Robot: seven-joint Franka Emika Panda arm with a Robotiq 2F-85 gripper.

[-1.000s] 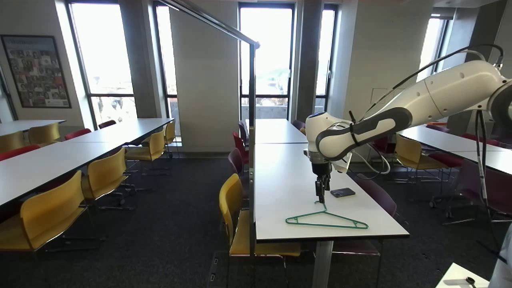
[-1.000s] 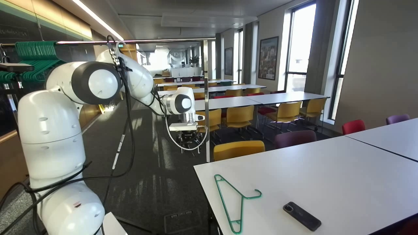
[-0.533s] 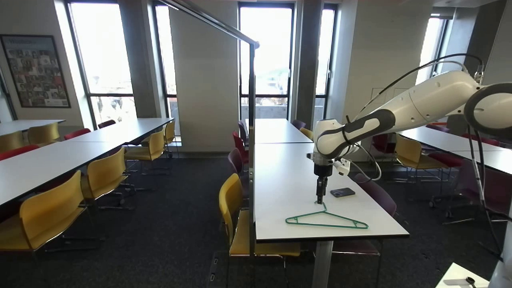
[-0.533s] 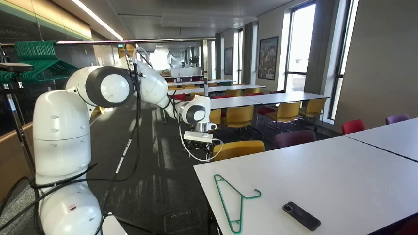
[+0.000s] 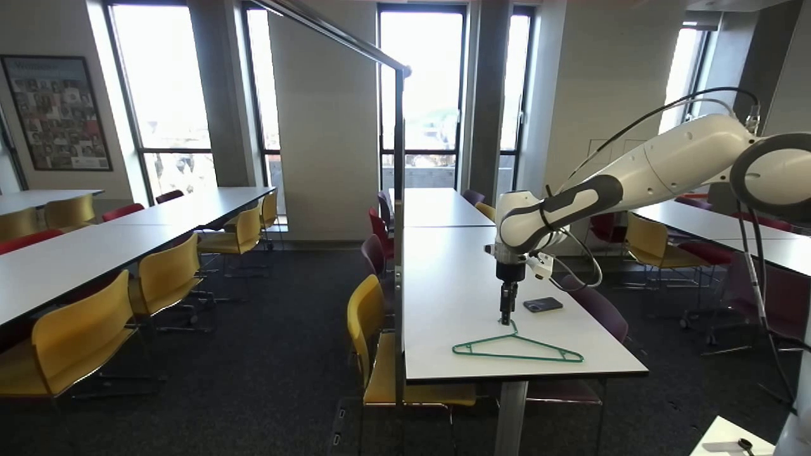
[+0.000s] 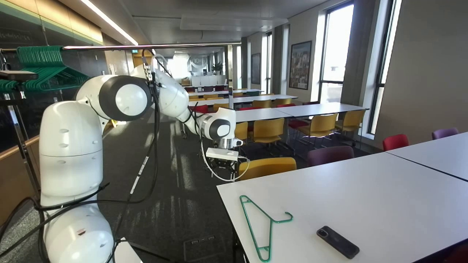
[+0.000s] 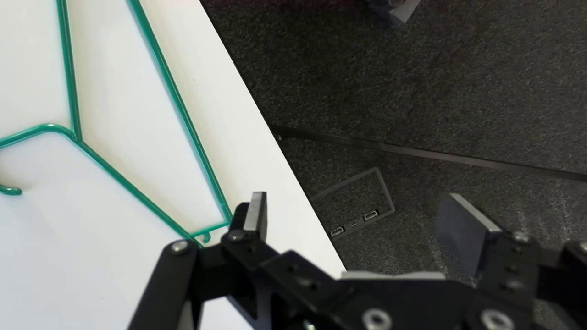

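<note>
My gripper [image 7: 362, 224] is open and holds nothing. In the wrist view its left finger is over the table edge, close to one corner of a green hanger [image 7: 177, 101]; its right finger is over the dark floor. The hanger lies flat on the white table in both exterior views [image 5: 519, 358] [image 6: 271, 237], its hook pointing away from the near table end. The gripper also shows in an exterior view [image 5: 505, 318], in line with the hook, and in an exterior view [image 6: 222, 170] beyond the table corner, fingers partly hidden. A dark phone [image 5: 543, 305] [image 6: 338, 241] lies near the hanger.
A metal rail post [image 5: 399, 253] stands along the table side. Its rail [image 6: 153, 46] carries several green hangers [image 6: 44, 69] behind the arm. A yellow chair [image 6: 267, 168] and a purple chair [image 6: 331, 156] stand along the white table [image 6: 365, 190]. Cables hang from the arm.
The arm has swung and my gripper has turned, moving lower and nearer the table corner. Most of this happened in the first half second; since then it has barely moved. Hanger and phone are unmoved.
</note>
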